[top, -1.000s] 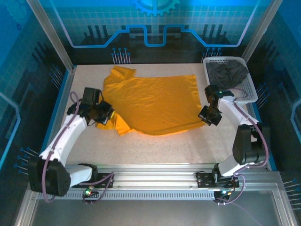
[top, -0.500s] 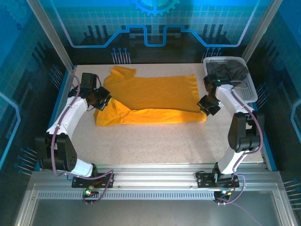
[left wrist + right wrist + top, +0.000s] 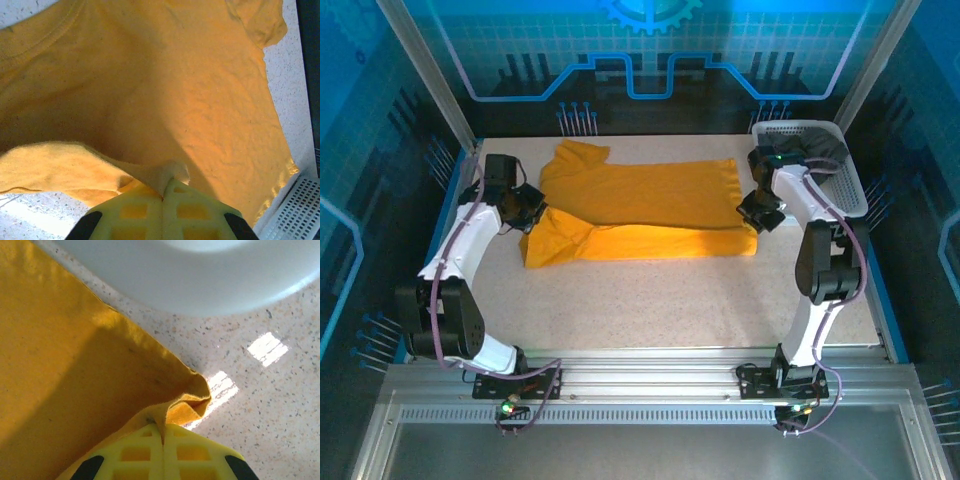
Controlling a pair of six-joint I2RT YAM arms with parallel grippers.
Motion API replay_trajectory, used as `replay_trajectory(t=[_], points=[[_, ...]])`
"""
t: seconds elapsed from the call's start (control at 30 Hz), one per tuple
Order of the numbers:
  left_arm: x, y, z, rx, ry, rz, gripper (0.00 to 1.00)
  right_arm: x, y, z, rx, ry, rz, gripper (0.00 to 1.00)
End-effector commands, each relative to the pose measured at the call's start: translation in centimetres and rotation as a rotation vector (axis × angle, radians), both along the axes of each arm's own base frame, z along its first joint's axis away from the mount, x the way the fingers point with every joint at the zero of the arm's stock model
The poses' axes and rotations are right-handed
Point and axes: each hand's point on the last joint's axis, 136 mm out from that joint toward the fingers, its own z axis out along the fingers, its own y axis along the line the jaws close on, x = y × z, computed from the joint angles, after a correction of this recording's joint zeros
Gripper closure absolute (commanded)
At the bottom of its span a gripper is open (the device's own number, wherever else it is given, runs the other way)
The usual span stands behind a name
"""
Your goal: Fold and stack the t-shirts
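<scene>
The worktop (image 3: 670,300) is a pale slab flecked with small dark specks, and it is glossy enough to throw back bright patches of light. An orange-yellow t-shirt (image 3: 640,205) lies flat across its far half, lengthwise from left to right. The shirt's near part is doubled over on itself, so a brighter band runs along that side. One sleeve reaches toward the far left corner, and the other end of the band bunches out toward the left edge. A white mesh basket (image 3: 796,127) sits in the far right corner, close beside the shirt's right end. The speckled surface shows along the whole near half.
</scene>
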Motion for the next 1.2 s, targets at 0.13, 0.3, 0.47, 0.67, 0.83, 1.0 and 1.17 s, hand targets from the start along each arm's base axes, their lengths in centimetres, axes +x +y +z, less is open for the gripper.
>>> replay_trajectory(t=[0.13, 0.3, 0.47, 0.67, 0.83, 1.0, 1.17], points=[[0.8, 1.4, 0.1, 0.039, -0.007, 0.005, 1.00, 0.7, -0.9, -0.6, -0.032, 0.026, 0.016, 1.00], [0.9, 1.5, -0.3, 0.041, 0.004, 0.002, 1.00, 1.9, -0.9, -0.8, -0.040, 0.020, 0.039, 1.00], [0.6, 2.1, -1.0, 0.052, 0.022, 0.012, 1.00, 2.4, -0.9, -1.1, -0.042, 0.020, 0.046, 1.00], [1.1, 2.6, -1.6, 0.062, 0.029, 0.008, 1.00, 3.7, -0.7, -1.2, -0.036, 0.006, 0.073, 1.00], [2.3, 3.1, -2.4, 0.068, 0.038, -0.001, 1.00, 4.9, -0.3, -1.4, -0.026, 0.008, 0.112, 1.00], [4.6, 3.7, -3.4, 0.088, 0.054, -0.047, 0.74, 6.6, 0.1, -1.3, -0.012, -0.013, 0.178, 0.82], [4.5, 4.7, -1.7, 0.163, 0.052, -0.063, 0.37, 7.2, -0.1, 1.8, -0.024, -0.060, 0.262, 0.52]])
